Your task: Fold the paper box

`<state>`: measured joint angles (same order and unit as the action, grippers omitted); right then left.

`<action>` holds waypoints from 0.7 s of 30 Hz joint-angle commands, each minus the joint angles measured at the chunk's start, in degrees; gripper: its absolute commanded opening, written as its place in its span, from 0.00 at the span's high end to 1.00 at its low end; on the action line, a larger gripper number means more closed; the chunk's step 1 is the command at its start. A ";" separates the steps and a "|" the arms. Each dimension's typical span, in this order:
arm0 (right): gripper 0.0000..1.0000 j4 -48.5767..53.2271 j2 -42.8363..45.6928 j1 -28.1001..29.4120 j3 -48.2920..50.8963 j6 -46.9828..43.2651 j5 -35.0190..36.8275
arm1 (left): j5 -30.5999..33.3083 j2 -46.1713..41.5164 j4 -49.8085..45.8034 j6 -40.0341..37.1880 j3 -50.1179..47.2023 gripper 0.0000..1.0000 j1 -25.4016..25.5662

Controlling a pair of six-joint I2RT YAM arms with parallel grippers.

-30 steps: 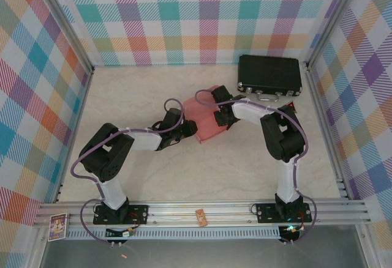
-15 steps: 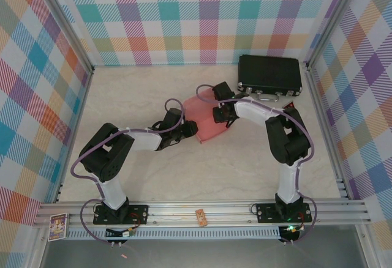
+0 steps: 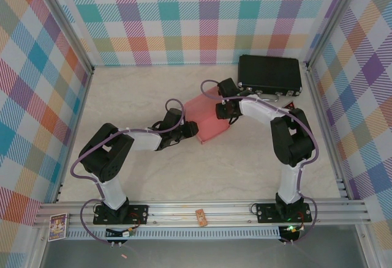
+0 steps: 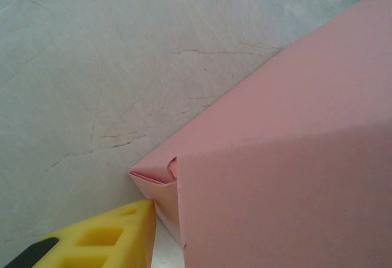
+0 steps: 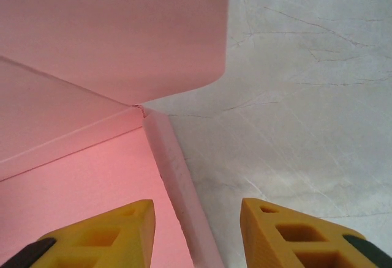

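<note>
Paper box (image 3: 206,118) — right tool (image 5: 195,208) spread astride its wall; left tool (image 3: 191,131) — partly open at its corner.

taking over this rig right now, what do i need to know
Left gripper: at the paper box's near-left corner. One finger shows beside it; it is partly open.
Right gripper: open, jaws either side of a folded edge of the box, not clamped.
Box: middle of the table, in front of the black case.
Done: sides partly folded up.
Left: a large flap stands open; fold it in and close the box.
</note>
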<state>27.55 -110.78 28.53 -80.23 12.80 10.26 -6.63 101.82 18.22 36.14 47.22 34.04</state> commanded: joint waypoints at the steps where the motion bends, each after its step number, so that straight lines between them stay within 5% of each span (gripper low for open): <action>1: 0.58 -1.87 1.82 -0.26 2.04 -0.63 -2.59 | -1.34 -0.93 -5.30 -2.09 -0.12 0.59 0.42; 13: 0.55 -4.52 13.43 -4.50 10.24 2.73 -11.78 | -7.48 -12.24 -6.44 -9.44 -1.12 0.23 0.41; 21: 0.59 -2.44 21.12 -6.89 18.52 5.54 -9.00 | -2.67 -28.36 -14.53 -14.90 -1.63 0.20 -0.95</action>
<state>23.29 -92.20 21.58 -63.79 16.19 0.40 -11.90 78.56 7.86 24.67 46.22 33.85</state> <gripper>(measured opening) 0.410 0.801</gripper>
